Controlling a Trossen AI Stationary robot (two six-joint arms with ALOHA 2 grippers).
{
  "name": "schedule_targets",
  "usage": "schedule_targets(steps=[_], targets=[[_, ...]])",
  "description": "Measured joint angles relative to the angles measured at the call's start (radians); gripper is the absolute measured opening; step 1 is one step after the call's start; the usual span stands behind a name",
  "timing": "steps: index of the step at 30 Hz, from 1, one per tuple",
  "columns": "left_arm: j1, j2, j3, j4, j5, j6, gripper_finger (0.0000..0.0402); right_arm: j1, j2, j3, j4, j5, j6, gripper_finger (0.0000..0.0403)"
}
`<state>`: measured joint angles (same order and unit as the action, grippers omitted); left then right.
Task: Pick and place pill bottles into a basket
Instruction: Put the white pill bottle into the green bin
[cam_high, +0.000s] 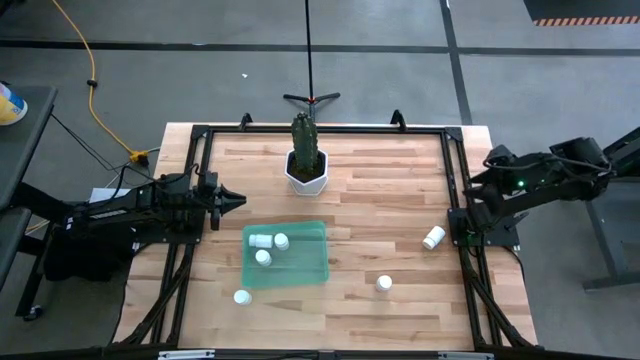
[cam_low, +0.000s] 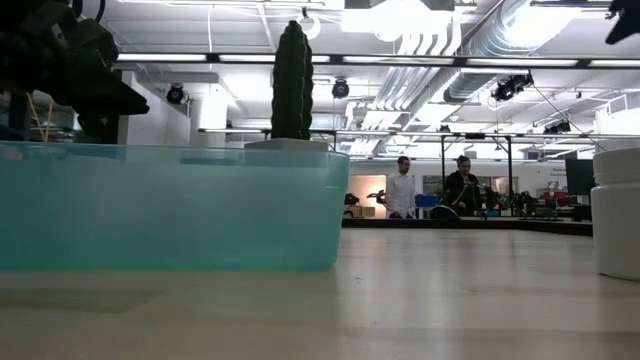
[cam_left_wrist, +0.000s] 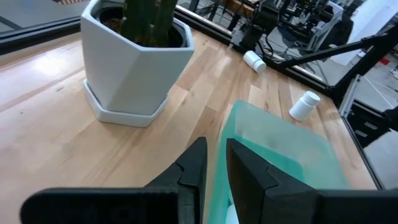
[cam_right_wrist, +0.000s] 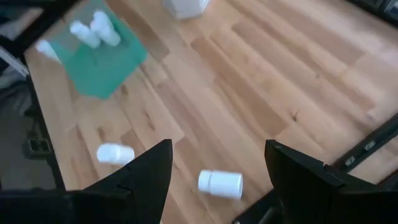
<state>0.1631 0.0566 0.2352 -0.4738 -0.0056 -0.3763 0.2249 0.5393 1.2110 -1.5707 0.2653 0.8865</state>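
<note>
Basket (cam_low: 165, 205) at left in low view; cactus pot (cam_high: 306, 170) behind, apparently apart.

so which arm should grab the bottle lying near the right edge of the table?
Right, probably. The right gripper is open and sits close to that lying bottle. The left gripper is across the table, beyond the basket, with its fingers nearly together.

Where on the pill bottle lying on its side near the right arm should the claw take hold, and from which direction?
Grip the bottle across the middle of its round body, coming straight down from above. It lies on its side, tilted, so the fingers should close across its short width rather than end to end. The right claw, open, is the nearest one.
</note>
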Motion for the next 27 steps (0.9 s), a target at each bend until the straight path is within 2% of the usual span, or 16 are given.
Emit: schedule_targets(steps=[18, 27], targets=[[0.000, 0.000, 0.000, 0.000, -0.013, -0.021, 0.0097, 0.000, -0.005, -0.294, -0.001, -0.357, -0.064, 0.0246], [0.000, 0.000, 0.000, 0.000, -0.013, -0.022, 0.0097, 0.000, 0.005, -0.315, 0.000, -0.446, -0.070, 0.0246]])
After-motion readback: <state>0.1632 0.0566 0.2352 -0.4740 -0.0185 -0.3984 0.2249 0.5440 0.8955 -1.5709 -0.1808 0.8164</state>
